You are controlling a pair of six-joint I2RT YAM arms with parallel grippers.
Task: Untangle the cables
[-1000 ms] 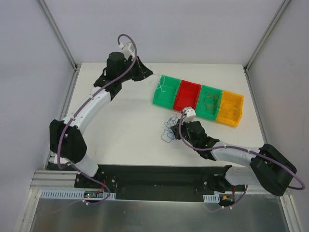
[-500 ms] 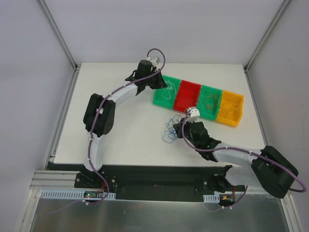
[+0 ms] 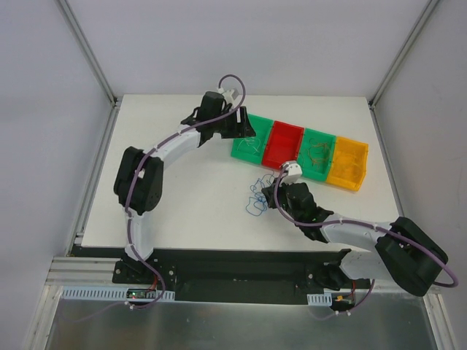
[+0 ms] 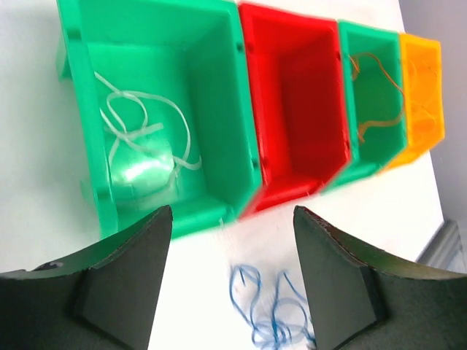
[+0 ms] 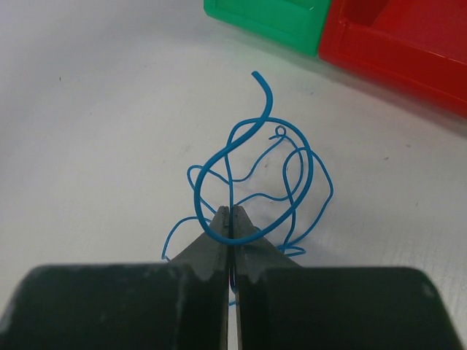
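Right wrist view: the right gripper's jaws are pressed together at lower centre, pinching a strand of the blue cable, a loose tangle lying on the white counter. Left wrist view: the left gripper's jaws stand wide apart, holding nothing, above the near rim of the leftmost green bin, where a whitish cable lies curled. An orange cable sits in the farther green bin at upper right.

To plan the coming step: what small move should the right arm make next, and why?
Probably raise the right claw a little. It is shut on the blue cable, a loose tangle lying on the table near the red bin, which looks empty. The left claw stands open over the end green bin holding a white cable, so it seems free to help.
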